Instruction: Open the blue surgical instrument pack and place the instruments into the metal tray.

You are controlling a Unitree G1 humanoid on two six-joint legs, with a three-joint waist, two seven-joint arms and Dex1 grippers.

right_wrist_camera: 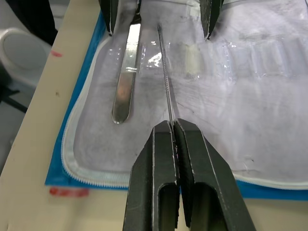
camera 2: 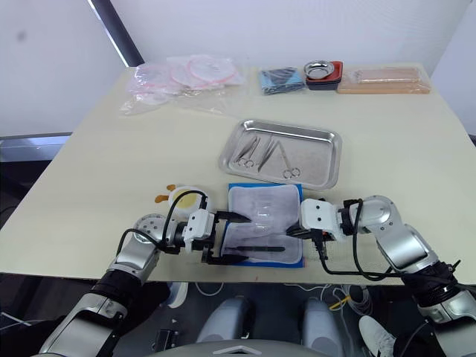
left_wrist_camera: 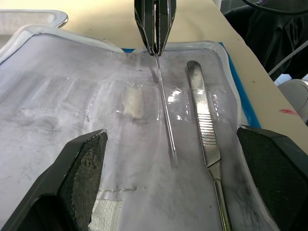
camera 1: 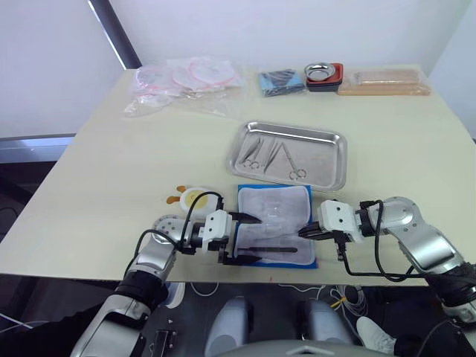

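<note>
The blue surgical instrument pack (camera 1: 277,212) lies open near the table's front edge, pale lining up. My left gripper (camera 1: 253,238) is open, its fingers (left_wrist_camera: 82,178) spread over the pack's left part holding nothing. At the pack's right edge, my right gripper (right_wrist_camera: 172,126) is shut on the end of a thin needle-like instrument (right_wrist_camera: 165,72) that lies across the lining. A flat silver instrument (left_wrist_camera: 204,125) rests beside it, nearer the front edge. Behind the pack, the metal tray (camera 1: 327,134) holds several instruments (camera 1: 275,156).
A small yellow-and-white round object (camera 1: 195,199) sits just left of the pack. Along the back stand clear bags of pink tubing (camera 1: 186,78), a dark blue cloth bundle (camera 1: 281,80), a small steel bowl (camera 1: 323,73) and a tan flat package (camera 1: 383,82).
</note>
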